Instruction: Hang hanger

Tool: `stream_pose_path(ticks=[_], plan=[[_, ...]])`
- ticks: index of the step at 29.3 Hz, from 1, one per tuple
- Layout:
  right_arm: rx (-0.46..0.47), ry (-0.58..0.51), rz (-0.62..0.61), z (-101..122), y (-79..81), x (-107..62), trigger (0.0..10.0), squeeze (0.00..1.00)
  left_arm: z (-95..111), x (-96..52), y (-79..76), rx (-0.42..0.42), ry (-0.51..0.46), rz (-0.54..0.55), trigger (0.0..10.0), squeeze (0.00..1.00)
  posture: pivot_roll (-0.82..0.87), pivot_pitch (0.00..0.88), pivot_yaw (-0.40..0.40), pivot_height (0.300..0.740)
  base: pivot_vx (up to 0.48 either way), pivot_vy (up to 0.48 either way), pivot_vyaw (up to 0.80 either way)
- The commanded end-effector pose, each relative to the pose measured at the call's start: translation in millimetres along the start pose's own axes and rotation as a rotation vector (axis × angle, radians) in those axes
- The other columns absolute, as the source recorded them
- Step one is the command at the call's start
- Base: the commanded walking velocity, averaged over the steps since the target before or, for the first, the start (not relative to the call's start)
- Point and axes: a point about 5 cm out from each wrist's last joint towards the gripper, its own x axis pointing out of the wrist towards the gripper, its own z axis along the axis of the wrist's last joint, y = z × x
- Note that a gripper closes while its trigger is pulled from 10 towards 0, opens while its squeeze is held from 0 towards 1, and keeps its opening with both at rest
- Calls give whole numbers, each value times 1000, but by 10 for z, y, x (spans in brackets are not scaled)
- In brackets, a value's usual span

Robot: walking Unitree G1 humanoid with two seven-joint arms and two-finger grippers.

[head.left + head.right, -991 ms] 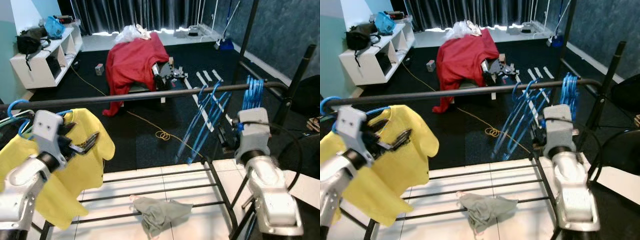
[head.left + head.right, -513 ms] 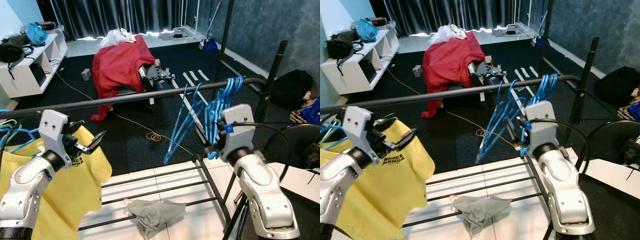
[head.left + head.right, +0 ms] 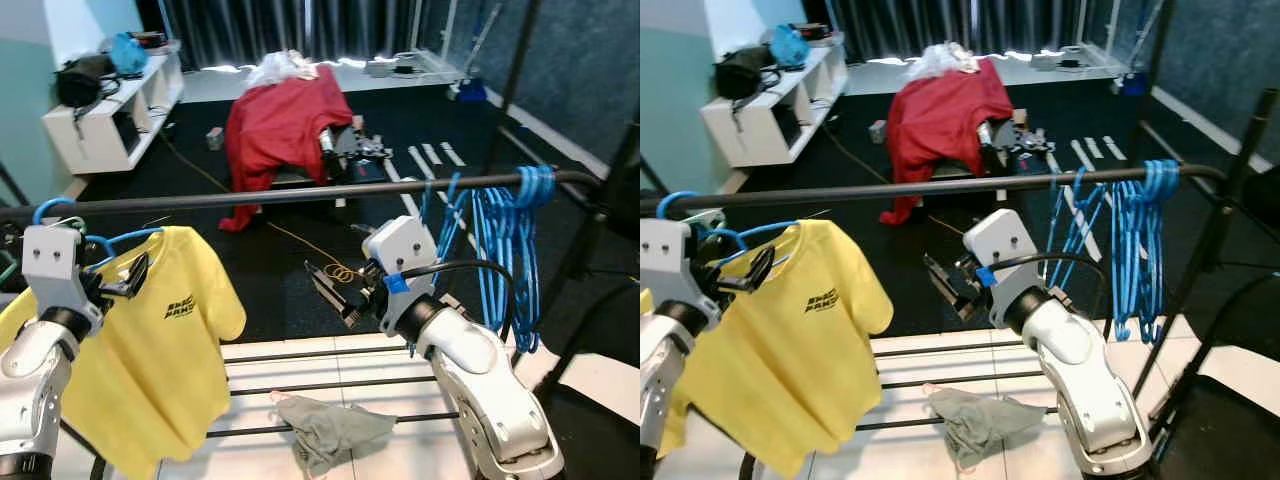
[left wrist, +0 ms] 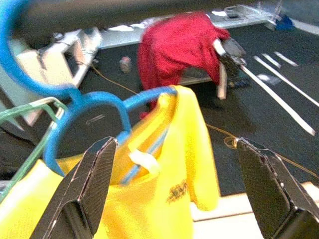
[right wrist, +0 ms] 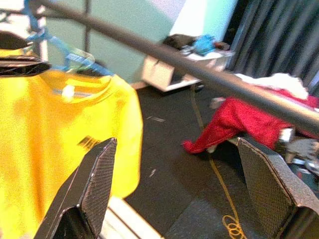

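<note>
Hanger: the blue hanger (image 3: 75,232) carries a yellow T-shirt (image 3: 150,350) and hangs by its hook on the dark rail (image 3: 280,195), at the rail's left end.
Hook: in the left wrist view the blue hook (image 4: 30,59) curls over the rail, with a green hanger (image 4: 22,139) just beside it.
Left tool: the left tool (image 3: 120,283) sits just beside the hanger's neck, fingers (image 4: 82,194) spread wide on either side of the shirt collar, released, gripping nothing.
Right tool: the right tool (image 3: 330,292) is held below the rail near its middle, pointing toward the yellow shirt; its fingers (image 5: 87,189) stand apart, released and empty.
Spare hangers: a bunch of blue hangers (image 3: 500,250) hangs at the rail's right end.
Rack: a grey cloth (image 3: 330,432) lies on the lower bars above the white tiles.
Background: a red cloth (image 3: 280,125) drapes over something on the dark carpet; a white shelf (image 3: 120,120) stands by the left wall.
</note>
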Motion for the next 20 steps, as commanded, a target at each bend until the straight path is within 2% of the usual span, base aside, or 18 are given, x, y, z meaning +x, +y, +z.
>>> stream_pose_path(ticks=[1,4,9,14,15,17,20], plan=[[13,8,28,-32,24,7,10000,0,68,-23,39,15,-13,-32,10000,0,-119,0,25,740,0,0,800],[0,19,26,-73,10,-9,10000,0,149,-53,59,37,-26,-97,10000,0,-119,0,31,740,0,0,800],[-13,35,14,-116,-2,6,10000,0,238,-54,87,69,-52,-145,10000,0,-109,0,35,740,0,0,800],[-19,46,8,-138,-4,19,10000,0,278,-29,119,83,-67,-139,10000,0,-109,0,40,740,0,0,800],[-25,59,-2,-163,-15,25,10000,0,288,15,165,62,-66,-93,10000,0,-112,0,44,740,0,0,800],[-25,59,-2,-163,-15,25,10000,0,288,15,165,62,-66,-93,10000,0,-112,0,44,740,0,0,800],[-38,76,-30,-192,-62,18,10000,0,218,89,100,3,-35,-58,10000,0,-110,0,43,740,0,0,533]])
